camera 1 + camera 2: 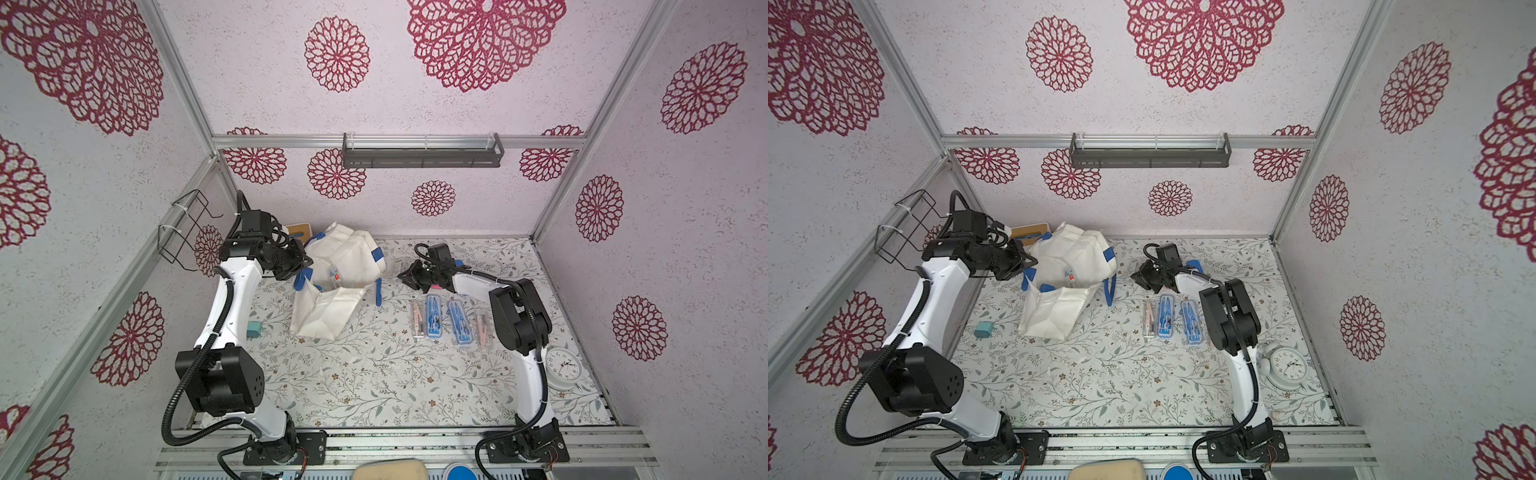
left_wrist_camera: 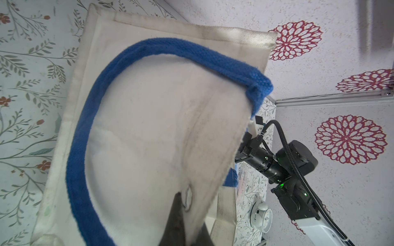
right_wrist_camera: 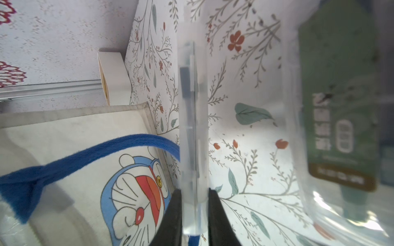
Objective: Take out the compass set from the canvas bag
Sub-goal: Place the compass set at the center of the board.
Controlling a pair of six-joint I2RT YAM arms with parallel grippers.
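One canvas bag [image 1: 347, 255], at least five tabletop cases [image 1: 417, 320] [image 1: 432, 313] [image 1: 459, 322] [image 1: 482, 328]

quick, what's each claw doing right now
left claw: closed, pinching the canvas bag
right claw: closed on a clear plastic case

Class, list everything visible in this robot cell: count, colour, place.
canvas bag: one, cream, blue handles, back left of table.
compass cases: at least five, blue and pink, right of bag.
clear case: one, transparent, held beside bag.
box: one, white and tan, behind bag.
plug: one, teal, table's left edge.
alarm clock: one, white, table's right edge.
wire basket: one, black, left wall.
shelf: one, grey, back wall.
left end effector: black, shut on canvas bag.
right end effector: black, shut on clear case.
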